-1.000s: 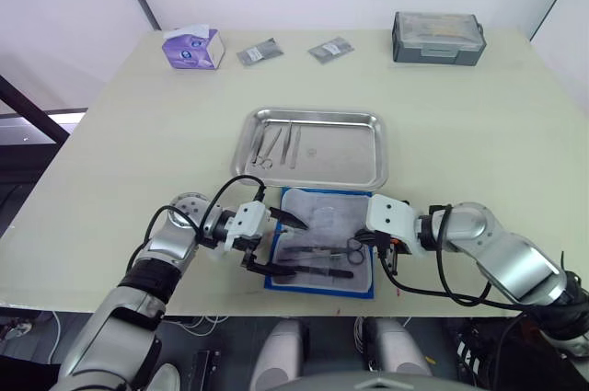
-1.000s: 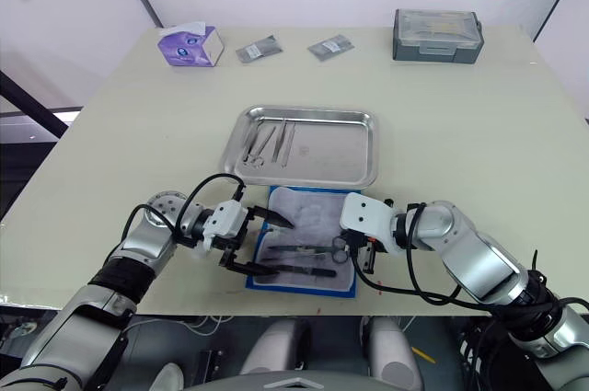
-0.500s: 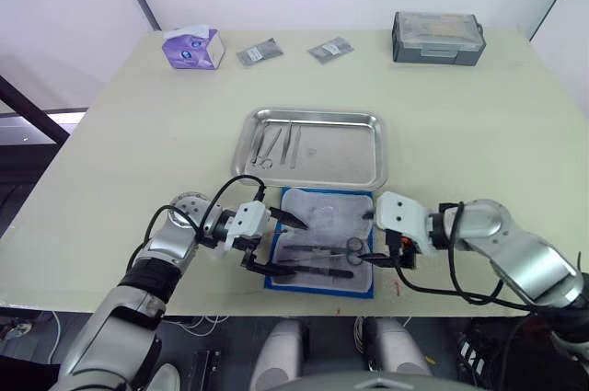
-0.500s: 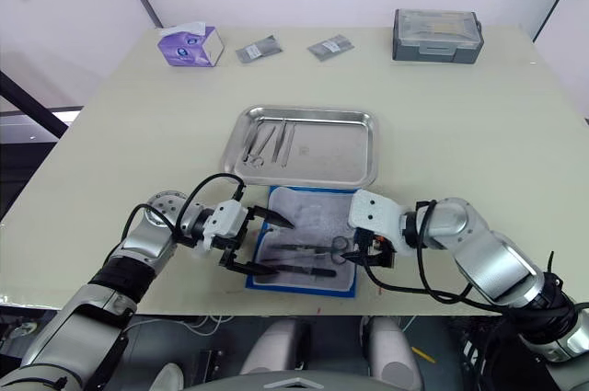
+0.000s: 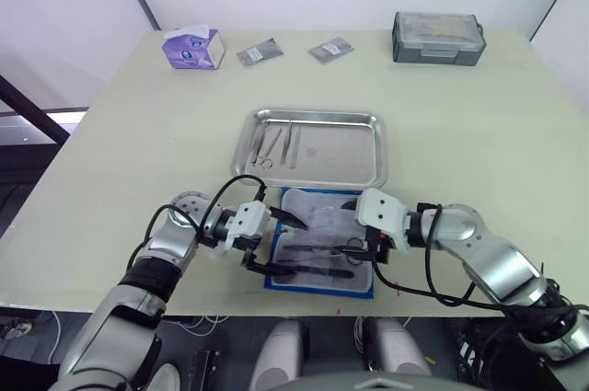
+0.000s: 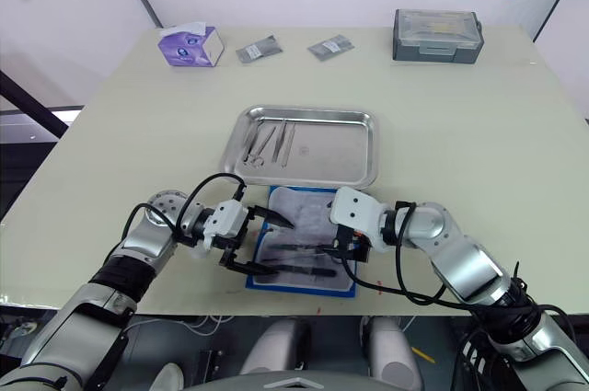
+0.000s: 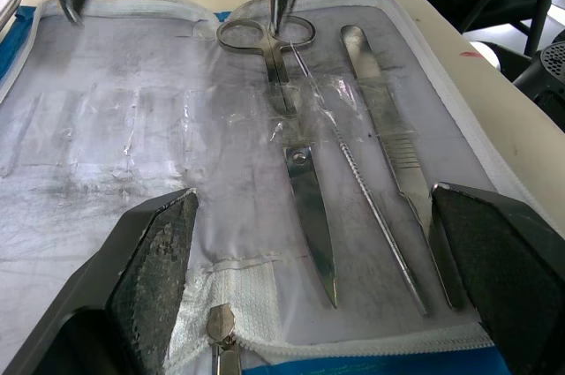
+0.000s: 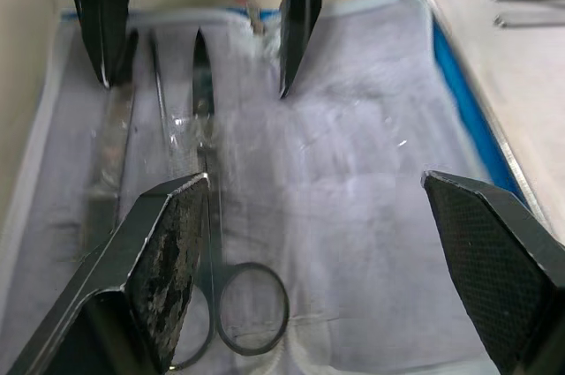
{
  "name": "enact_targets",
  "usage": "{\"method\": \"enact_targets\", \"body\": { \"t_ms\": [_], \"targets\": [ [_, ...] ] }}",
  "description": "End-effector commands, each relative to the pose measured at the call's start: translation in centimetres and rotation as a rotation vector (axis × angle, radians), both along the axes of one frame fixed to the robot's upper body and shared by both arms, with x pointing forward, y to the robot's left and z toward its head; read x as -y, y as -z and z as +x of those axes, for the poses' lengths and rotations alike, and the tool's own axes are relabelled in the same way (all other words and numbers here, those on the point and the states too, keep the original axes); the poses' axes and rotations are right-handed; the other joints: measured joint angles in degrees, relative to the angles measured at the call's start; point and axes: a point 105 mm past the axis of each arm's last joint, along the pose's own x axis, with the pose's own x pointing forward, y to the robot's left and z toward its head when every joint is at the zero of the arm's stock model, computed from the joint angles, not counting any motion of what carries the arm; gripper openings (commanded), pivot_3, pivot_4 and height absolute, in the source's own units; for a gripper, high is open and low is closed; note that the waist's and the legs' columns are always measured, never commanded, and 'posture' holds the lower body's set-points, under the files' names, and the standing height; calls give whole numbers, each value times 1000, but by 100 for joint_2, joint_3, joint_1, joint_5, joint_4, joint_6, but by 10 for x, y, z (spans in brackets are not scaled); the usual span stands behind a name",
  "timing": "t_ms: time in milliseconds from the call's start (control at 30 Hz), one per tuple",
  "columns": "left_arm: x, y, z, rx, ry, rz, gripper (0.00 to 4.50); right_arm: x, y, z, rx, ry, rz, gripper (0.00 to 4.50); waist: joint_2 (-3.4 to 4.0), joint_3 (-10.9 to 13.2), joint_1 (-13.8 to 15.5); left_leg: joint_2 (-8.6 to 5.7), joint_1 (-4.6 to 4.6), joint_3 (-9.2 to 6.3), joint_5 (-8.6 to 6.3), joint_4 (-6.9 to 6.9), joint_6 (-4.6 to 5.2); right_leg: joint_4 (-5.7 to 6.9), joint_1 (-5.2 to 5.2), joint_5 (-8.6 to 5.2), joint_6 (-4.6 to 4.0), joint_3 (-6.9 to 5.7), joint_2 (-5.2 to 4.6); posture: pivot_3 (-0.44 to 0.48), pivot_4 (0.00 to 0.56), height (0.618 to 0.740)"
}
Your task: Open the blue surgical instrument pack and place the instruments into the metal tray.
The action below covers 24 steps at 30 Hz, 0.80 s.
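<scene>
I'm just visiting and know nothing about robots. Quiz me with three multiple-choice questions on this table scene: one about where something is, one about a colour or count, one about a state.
1. Where does the purple tissue box sit?
A. at the table's far left corner
B. inside the metal tray
C. beside the grey lidded box

2. How many small grey foil packets lie near the far edge?
A. one
B. two
C. four

3. What state is the blue surgical instrument pack in?
A. zipped shut
B. lying open
C. lifted off the table

Answers: 1 A, it stands far left, away from the metal tray. 2 B, a second packet lies alongside. 3 B, its pale lining and scissors are exposed.
</scene>
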Motion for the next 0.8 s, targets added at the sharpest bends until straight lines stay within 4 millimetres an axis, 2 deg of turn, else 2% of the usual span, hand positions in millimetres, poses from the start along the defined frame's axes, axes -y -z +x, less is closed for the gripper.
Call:
{"method": "enact_targets", "body": {
  "t_ms": [33, 567, 633, 700, 733, 800],
  "targets": [
    [-12, 30, -17, -126, 20, 112, 4500, -4, -1, -1, 43, -26, -2, 4050, 0, 0, -1, 0, 0, 0, 0, 0, 0, 0, 0, 0, 0, 1, 0, 0, 150, 734],
    [-13, 31, -17, -130, 17, 113, 4500, 1, 16, -10, -11, -51, -63, 4050, -1, -2, -3, 0, 3, -1, 0, 0, 0, 0, 2, 0, 0, 2, 1, 0, 150, 734],
    [-13, 31, -17, -130, 17, 114, 4500, 2, 20, -10, -21, -48, -70, 3472, -3, -4, -2, 0, 3, -1, 0, 0, 0, 0, 2, 0, 0, 2, 0, 0, 150, 734],
    [-14, 31, -17, -129, 17, 115, 4500, 4, 22, -11, -30, -48, -77, 3082, -4, -6, -2, 0, 3, -1, 0, 0, 0, 0, 2, 0, 0, 2, 0, 0, 150, 734],
    [-14, 31, -17, -129, 17, 115, 4500, 4, 23, -11, -34, -48, -79, 2361, -4, -10, -3, 0, 4, -1, 0, 0, 0, 0, 2, 0, 0, 2, 1, 0, 150, 734],
    [-14, 31, -17, -129, 17, 116, 4500, 5, 25, -12, -47, -50, -85, 1923, -4, -13, -3, 0, 7, -1, 0, 0, 0, 0, 7, 0, 0, 1, 1, 0, 150, 734]
  ]
}}
